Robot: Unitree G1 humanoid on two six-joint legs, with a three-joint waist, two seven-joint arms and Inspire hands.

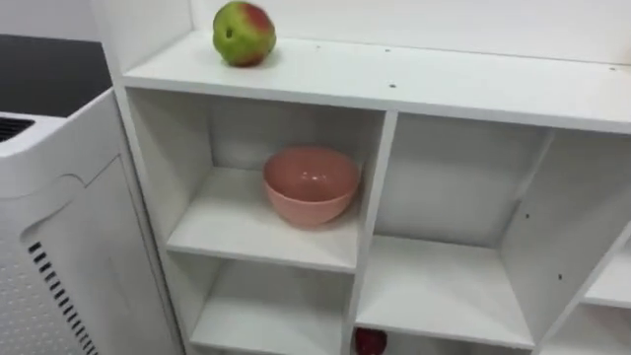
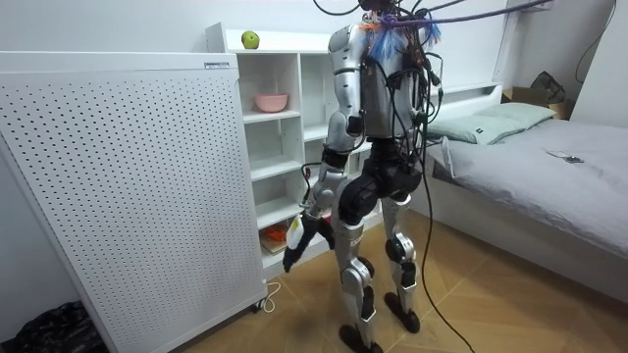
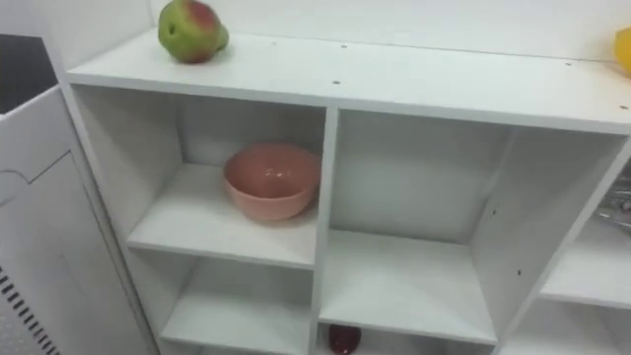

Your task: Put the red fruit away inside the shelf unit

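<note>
Fingers of the left hand [image 2: 299, 245] (grasp cannot be told) hang low beside the closet [image 1: 444, 84]. Advisable next: bend squarely toward the red item [image 1: 371, 342].

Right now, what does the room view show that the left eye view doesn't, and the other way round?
The room view adds the robot standing before the white shelf, its left hand hanging low, and a bed. The left eye view adds a small dark red thing in a bottom compartment. Both share the white shelf, the apple on top and the pink bowl.
</note>
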